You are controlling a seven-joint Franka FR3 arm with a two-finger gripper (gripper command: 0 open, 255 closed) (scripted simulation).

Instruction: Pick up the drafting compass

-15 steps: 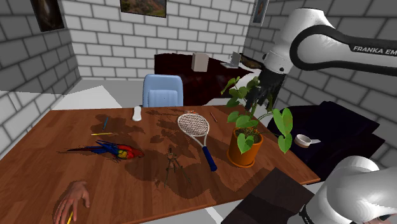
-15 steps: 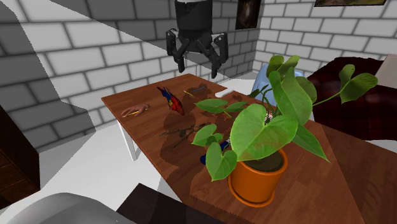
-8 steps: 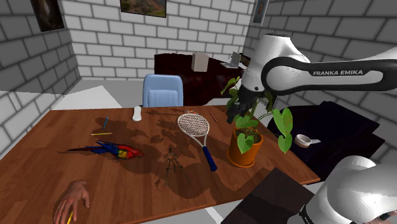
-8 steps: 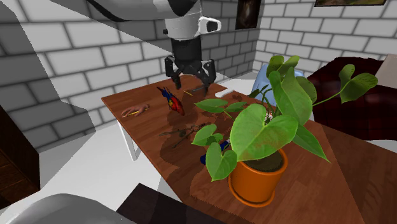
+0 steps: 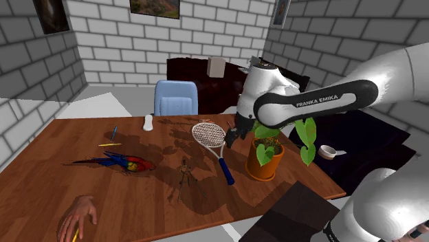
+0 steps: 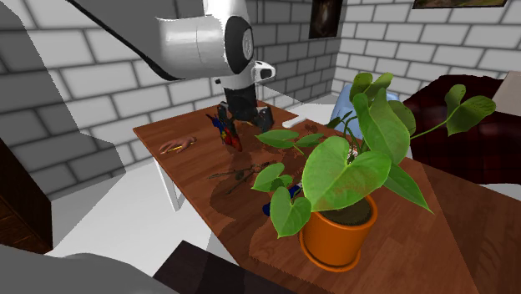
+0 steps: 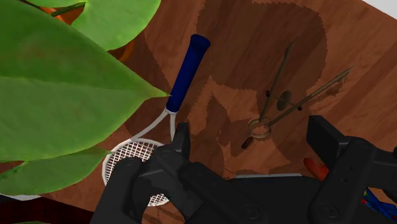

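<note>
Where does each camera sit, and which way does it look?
Shoulder view: beside the stand, looking down over the brown wooden table; the white arm and black gripper show.
Second exterior view: close behind the green plant in its orange pot, looking along the table at the arm.
Wrist view: on the gripper, looking down between its open black fingers.
All three share the thin brown drafting compass.

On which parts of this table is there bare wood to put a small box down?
Bare wood lies between the parrot and the model hand, and along the table edge at the shoulder view's left. It is crowded around the compass, racket and potted plant, where the tool hangs.
</note>
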